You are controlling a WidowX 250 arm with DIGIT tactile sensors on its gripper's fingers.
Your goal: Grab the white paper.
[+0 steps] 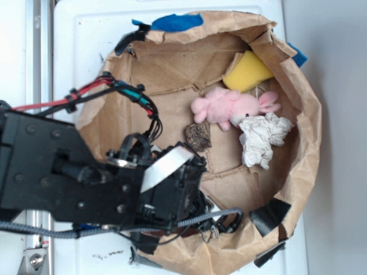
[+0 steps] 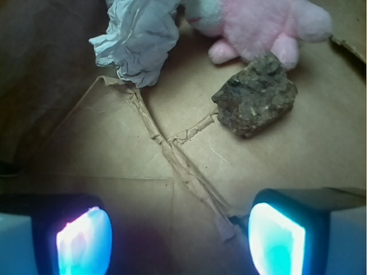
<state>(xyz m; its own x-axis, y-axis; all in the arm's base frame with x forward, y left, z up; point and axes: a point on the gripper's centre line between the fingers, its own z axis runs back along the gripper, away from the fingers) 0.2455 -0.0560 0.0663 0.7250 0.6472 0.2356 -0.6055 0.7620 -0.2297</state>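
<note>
The grab has not begun. The white paper (image 1: 261,139) lies untouched on the floor of the torn brown paper bag (image 1: 307,143), by the bag's far wall in the exterior view, pressed against the head of the pink plush bunny (image 1: 229,107). A yellow sponge wedge (image 1: 246,71) leans on the wall just past the bunny, and a dark, rough lump (image 1: 198,136) — a stone or a crumbly block, the view is too soft to say which — sits between the paper and the arm. Everything is left to do: carry the tool over, come down on the wad, close and lift.

The gripper (image 2: 180,229) is spread wide and holds nothing. In the wrist view its two fingertips (image 2: 276,238) sit at the bottom corners, glowing blue-white, with bare creased bag floor between them. Neither appears to touch anything. The paper shows at the top left of that view, well apart from both fingertips, so the tool looks to need a forward move with a shift toward the left fingertip's side. The wad is loose and wrinkly — it should crush easily under the pads, though the bunny touching it could be caught too.
</note>
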